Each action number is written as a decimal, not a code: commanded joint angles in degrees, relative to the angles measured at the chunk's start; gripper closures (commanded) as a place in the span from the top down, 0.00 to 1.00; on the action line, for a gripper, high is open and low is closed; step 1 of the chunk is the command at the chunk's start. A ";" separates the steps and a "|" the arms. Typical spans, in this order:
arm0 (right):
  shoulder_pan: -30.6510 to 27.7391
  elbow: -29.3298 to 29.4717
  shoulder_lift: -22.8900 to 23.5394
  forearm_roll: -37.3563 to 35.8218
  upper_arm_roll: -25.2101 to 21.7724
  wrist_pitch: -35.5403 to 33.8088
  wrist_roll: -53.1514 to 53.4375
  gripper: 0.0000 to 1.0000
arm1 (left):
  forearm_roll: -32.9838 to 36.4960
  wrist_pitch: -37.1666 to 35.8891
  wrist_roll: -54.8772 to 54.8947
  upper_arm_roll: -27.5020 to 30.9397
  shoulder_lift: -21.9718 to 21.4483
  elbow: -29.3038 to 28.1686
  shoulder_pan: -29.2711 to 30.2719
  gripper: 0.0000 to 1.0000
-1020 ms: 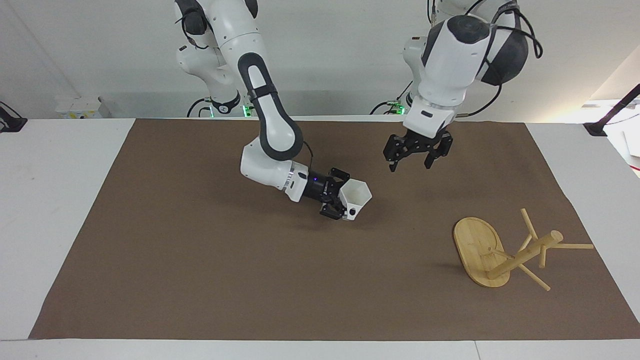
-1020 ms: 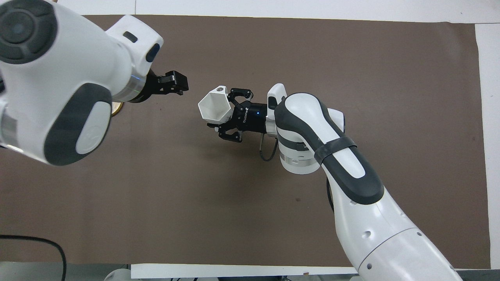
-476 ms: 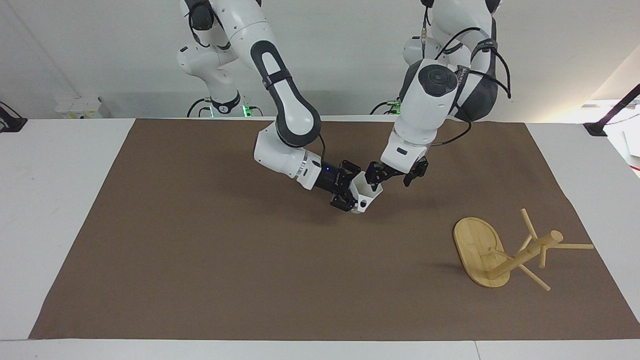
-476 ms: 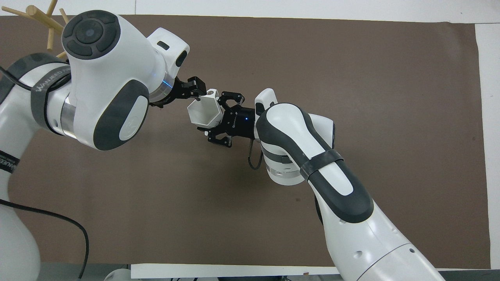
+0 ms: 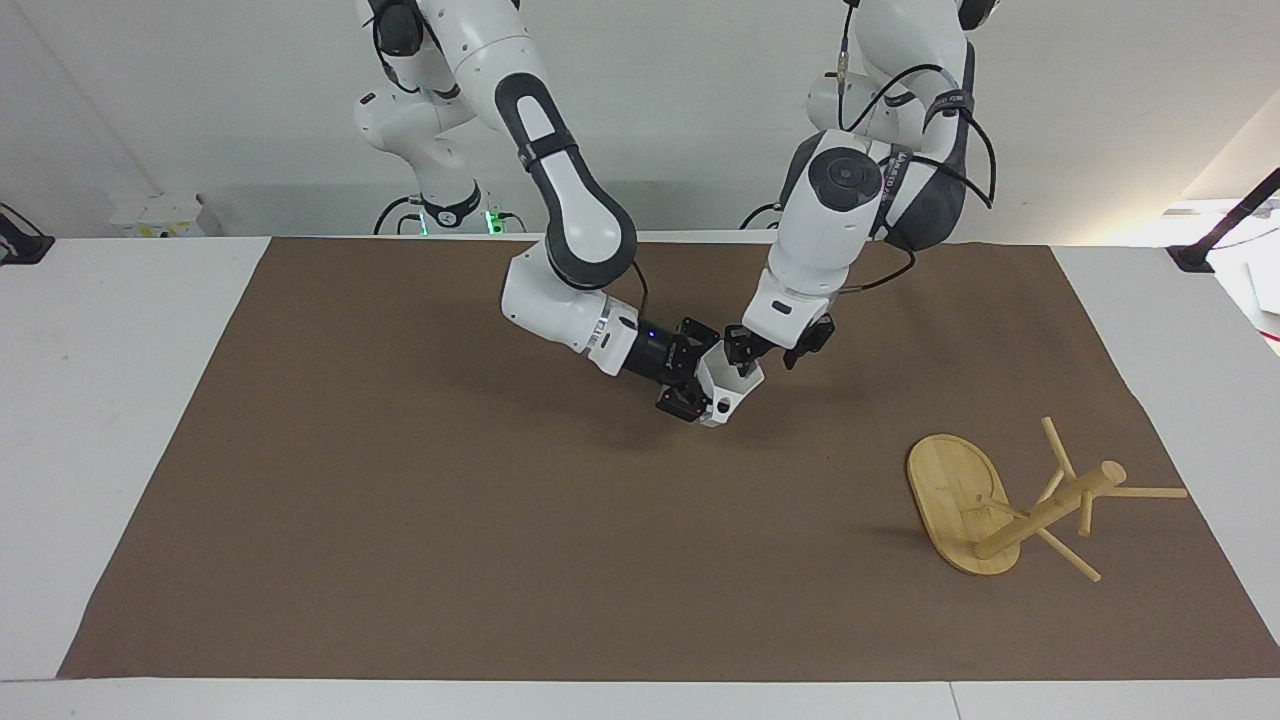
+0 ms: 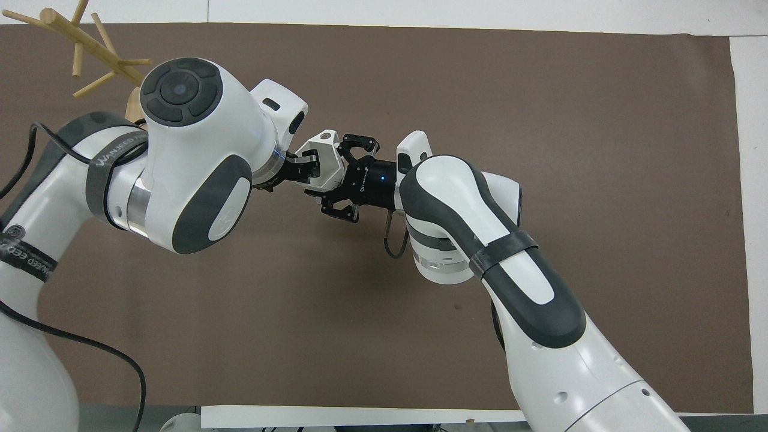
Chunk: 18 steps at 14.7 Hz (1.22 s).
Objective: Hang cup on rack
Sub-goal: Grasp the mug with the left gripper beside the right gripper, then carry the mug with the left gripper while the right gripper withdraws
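Cup [image 5: 726, 388] held in the air over mid-mat, base clamped in right gripper [image 5: 697, 385], mouth toward left gripper [image 5: 745, 355]. Left gripper's fingers sit at the cup's rim, one inside; cannot tell if pressed together. Rack [image 5: 1010, 500] stands upright on its base at 4 o'clock from the cup, well apart, toward left arm's end of brown mat [image 5: 400, 520]. Since 0.5 s ago: left gripper has pushed further into the cup mouth; rack unmoved

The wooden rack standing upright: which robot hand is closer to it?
Left. The left gripper is at the cup mid-mat, on the side toward the rack. The right gripper holds the cup from the side away from it.
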 commanded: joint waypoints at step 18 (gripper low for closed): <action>-16.10 -21.11 -16.38 -13.90 0.06 -0.35 0.69 1.00 | 0.36 22.81 -5.60 2.20 -8.32 -11.51 8.98 0.00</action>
